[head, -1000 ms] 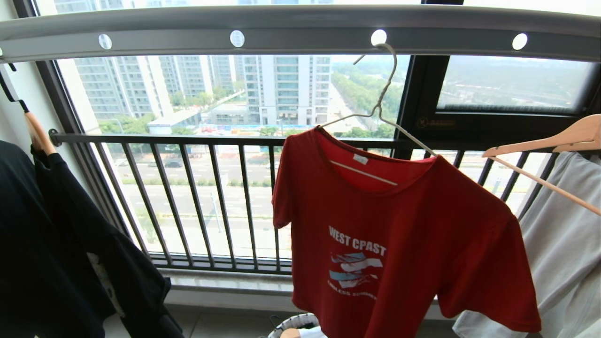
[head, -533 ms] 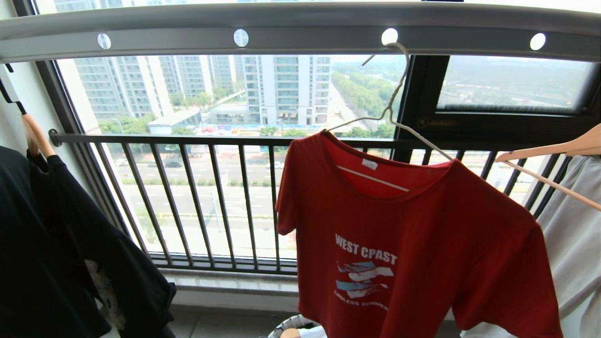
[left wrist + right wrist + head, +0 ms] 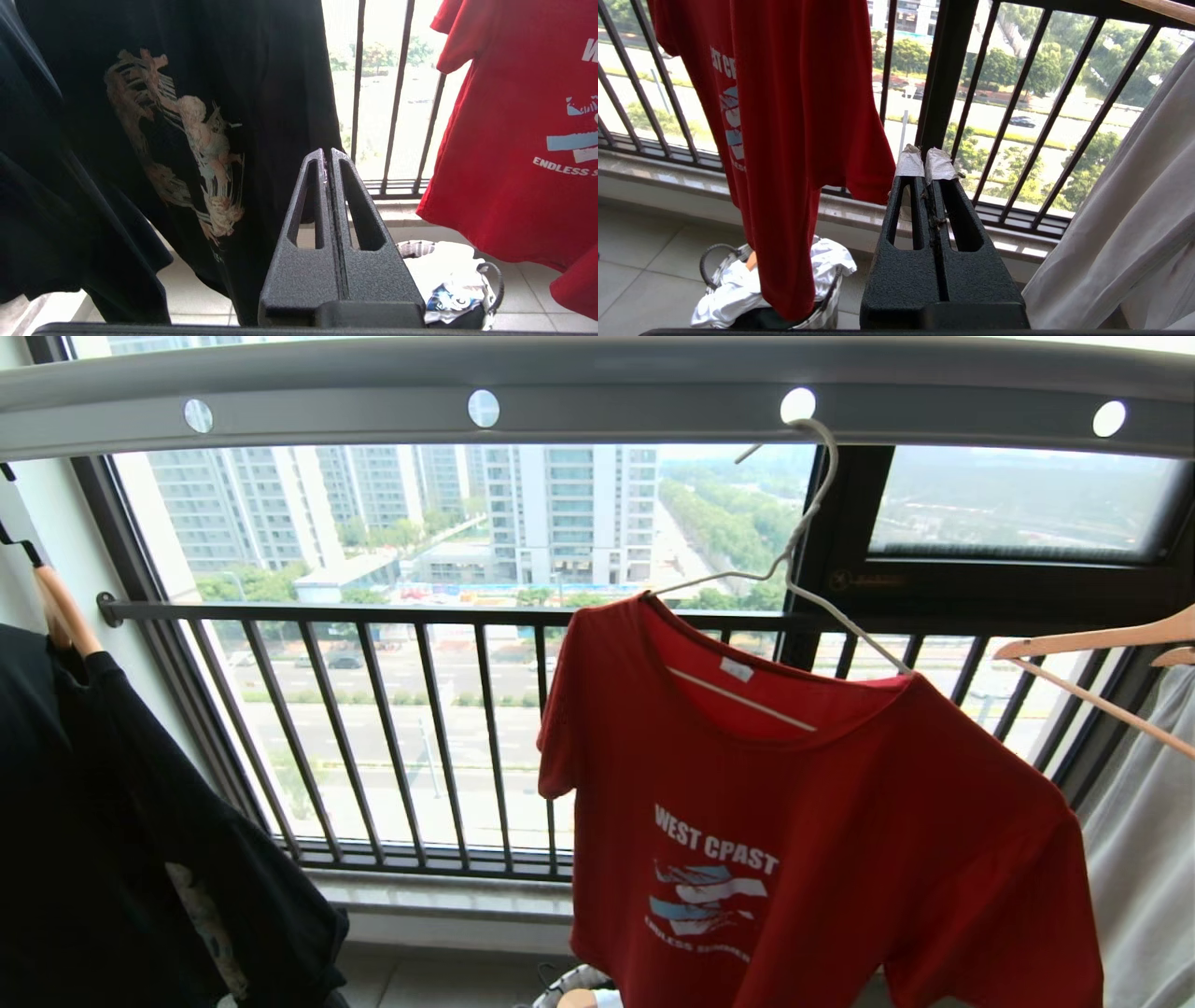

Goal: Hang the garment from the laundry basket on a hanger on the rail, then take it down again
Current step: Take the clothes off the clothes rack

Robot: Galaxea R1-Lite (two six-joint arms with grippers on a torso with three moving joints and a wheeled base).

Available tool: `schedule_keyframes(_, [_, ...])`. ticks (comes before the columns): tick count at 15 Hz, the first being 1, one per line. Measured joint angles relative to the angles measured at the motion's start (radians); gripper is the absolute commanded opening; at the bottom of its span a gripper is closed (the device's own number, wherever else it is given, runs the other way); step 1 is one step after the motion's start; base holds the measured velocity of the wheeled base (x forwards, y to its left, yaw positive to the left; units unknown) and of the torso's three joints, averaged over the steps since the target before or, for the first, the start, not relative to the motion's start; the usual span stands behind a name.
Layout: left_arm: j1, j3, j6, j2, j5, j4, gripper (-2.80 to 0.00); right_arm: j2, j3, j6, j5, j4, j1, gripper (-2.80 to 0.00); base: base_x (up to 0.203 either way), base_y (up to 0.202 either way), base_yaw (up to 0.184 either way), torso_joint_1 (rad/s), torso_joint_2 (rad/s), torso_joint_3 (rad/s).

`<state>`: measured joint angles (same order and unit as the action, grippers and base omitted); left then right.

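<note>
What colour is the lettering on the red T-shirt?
White, on the red T-shirt; it shows best in the head view.

The left gripper point(image 3: 328, 156) has two black fingers point(image 3: 312, 205) with a rough, pebbled finish, each a tapering wedge with a long slot cut through it, rising from a blocky black base. The right gripper point(image 3: 924, 161) is of the same black textured build, but its fingertips point(image 3: 909, 163) are wrapped in crumpled white tape, with frayed bits along the seam.
</note>
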<state>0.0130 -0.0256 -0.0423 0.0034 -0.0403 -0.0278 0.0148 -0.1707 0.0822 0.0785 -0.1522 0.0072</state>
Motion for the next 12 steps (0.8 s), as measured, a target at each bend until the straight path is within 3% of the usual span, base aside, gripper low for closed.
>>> schedule_keyframes(3, [0.001,0.021,-0.106,-0.003,0.001,0.033,-2.8,-0.011,0.135,0.021,-0.019,0.172,0.0,-2.8,0.0,0.0,0.0,0.0,0.0,0.0])
schedule_keyframes(4, [0.0,0.022,-0.112,-0.003,0.002,0.035,-2.8,-0.013,0.15,0.025,-0.021,0.178,0.0,-2.8,0.0,0.0,0.0,0.0,0.0,0.0])
schedule_keyframes(9, [-0.001,0.026,-0.09,-0.003,0.002,0.038,-2.8,-0.015,0.161,0.034,-0.026,0.125,0.0,-2.8,0.0,0.0,0.0,0.0,0.0,0.0])
schedule_keyframes(12, [-0.001,0.026,-0.074,-0.003,-0.002,0.037,-2.8,-0.016,0.161,-0.003,-0.035,0.125,0.0,-2.8,0.0,0.0,0.0,0.0,0.0,0.0])
